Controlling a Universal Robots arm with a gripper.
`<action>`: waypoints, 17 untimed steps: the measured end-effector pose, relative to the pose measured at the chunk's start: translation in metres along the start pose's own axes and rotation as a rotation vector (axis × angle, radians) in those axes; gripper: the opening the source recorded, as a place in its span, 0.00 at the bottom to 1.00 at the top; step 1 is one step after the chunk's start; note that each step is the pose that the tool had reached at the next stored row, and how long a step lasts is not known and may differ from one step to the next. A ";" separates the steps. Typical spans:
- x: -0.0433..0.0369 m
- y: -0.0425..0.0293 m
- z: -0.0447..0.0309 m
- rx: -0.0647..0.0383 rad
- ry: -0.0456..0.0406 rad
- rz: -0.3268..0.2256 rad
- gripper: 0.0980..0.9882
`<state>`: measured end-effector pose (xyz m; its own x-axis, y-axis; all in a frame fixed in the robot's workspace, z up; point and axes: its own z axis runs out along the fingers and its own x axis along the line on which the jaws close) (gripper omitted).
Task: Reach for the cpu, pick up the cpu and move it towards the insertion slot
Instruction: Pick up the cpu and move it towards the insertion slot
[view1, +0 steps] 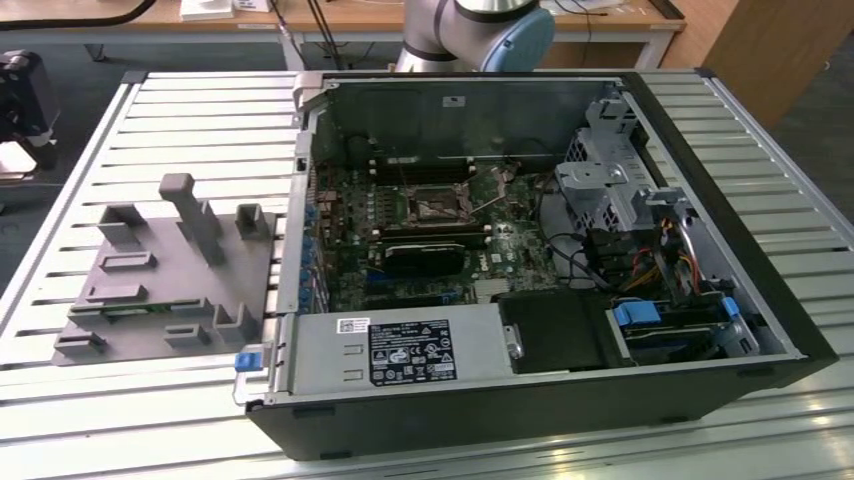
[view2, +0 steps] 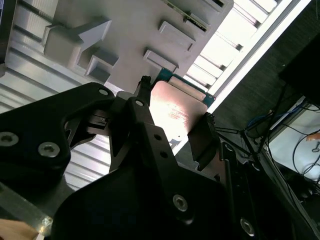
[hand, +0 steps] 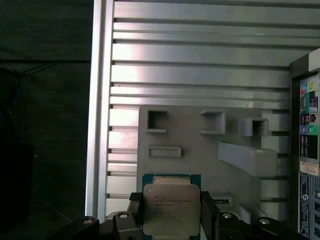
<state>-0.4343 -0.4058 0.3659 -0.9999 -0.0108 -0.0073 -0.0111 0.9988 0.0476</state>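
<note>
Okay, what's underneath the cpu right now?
Just air right beneath the cpu; the green edge that peeks out is its own board. The cpu, clamped in the pincer, is held well clear of the table.

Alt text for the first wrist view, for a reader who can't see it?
The gripper holds the cpu, silvery top facing the camera, between its two black fingers. Beyond it lies the grey fixture tray with raised blocks, on a slatted metal table.
</note>
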 end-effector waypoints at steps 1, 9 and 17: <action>0.0000 0.0000 -0.0012 0.000 0.0000 0.000 0.50; -0.0001 0.0009 -0.0188 0.000 0.0001 0.000 0.50; -0.0020 0.0017 -0.0354 0.000 -0.0001 0.000 0.50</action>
<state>-0.4325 -0.4058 0.4013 -0.9999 -0.0109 -0.0074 -0.0112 0.9988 0.0477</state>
